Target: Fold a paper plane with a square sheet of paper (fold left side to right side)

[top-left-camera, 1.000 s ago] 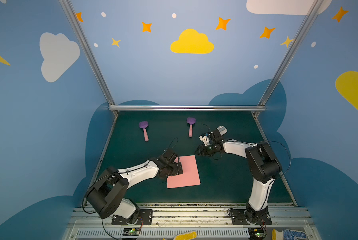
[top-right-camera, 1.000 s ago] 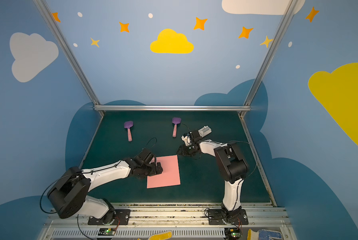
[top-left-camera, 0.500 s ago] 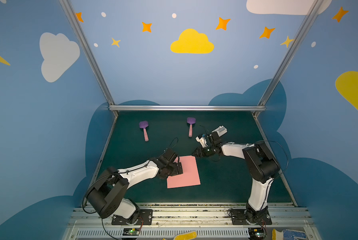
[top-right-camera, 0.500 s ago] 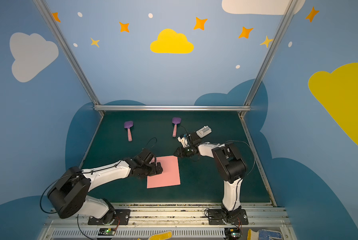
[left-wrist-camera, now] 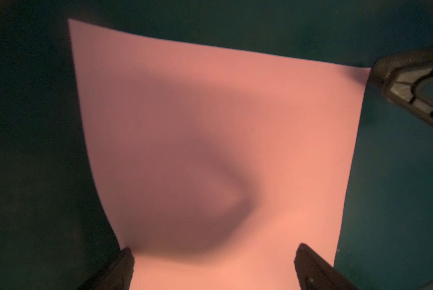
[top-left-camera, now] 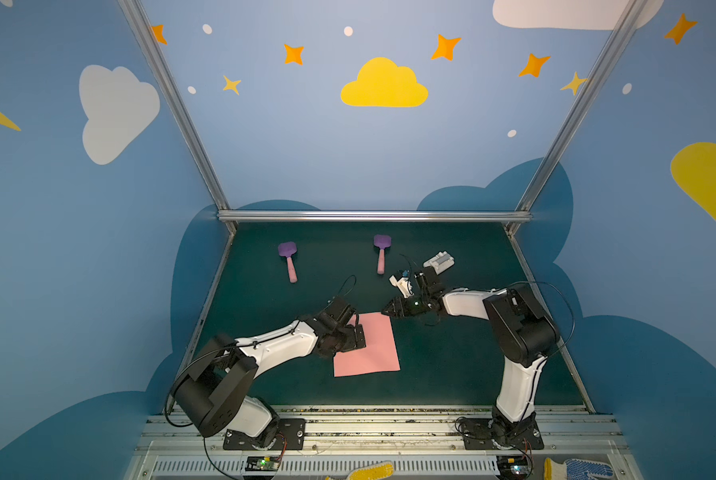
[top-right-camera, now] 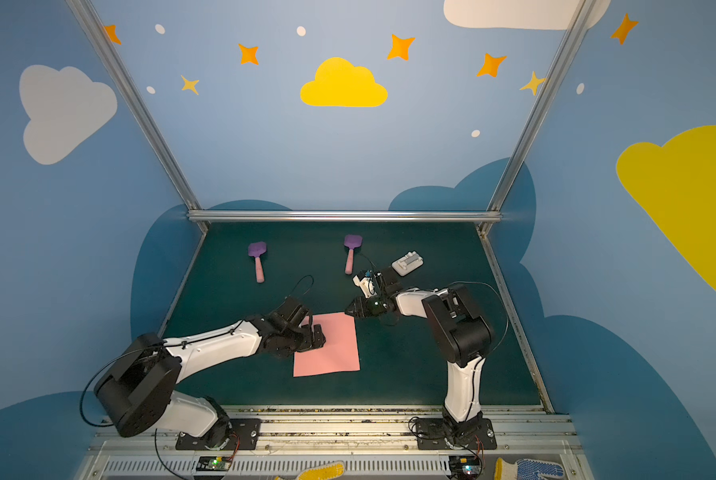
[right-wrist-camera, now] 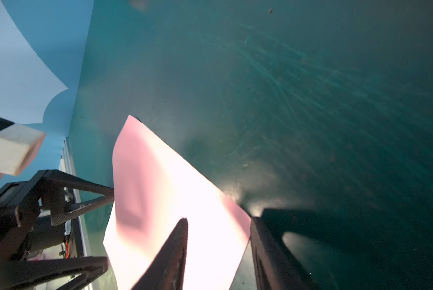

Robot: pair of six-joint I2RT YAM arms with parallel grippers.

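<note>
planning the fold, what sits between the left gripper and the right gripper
Only the square sheet of paper: it spans from the left gripper to the right gripper at its far corner, plainest in the left wrist view.

Both arms reach low toward the middle, the left hand (top-left-camera: 360,336) pointing steeply down with jaws spread wide, the right hand (top-left-camera: 386,311) pointing leftward, jaws partly apart.

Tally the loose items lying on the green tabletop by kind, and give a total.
Pink paper sheet: 1
Purple spatulas with pink handles: 2
White plastic block: 1
Total: 4
</note>
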